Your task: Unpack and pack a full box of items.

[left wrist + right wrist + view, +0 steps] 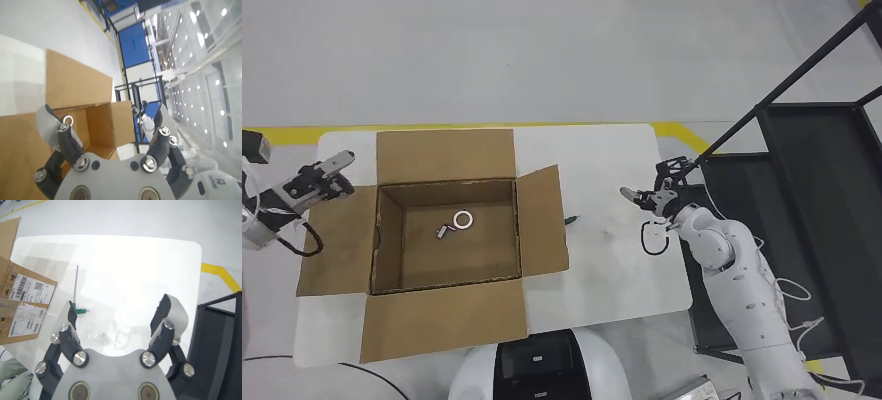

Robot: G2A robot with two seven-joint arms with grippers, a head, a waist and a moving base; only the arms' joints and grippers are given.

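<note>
White table [612,270] under open box [447,155] and hex key [76,283]; left gripper [104,111] and right gripper [117,303] both splayed wide

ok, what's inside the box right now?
A silver ring and a small grey piece beside it lie on the box floor. The floor strip against the robot-side wall is hidden.
</note>
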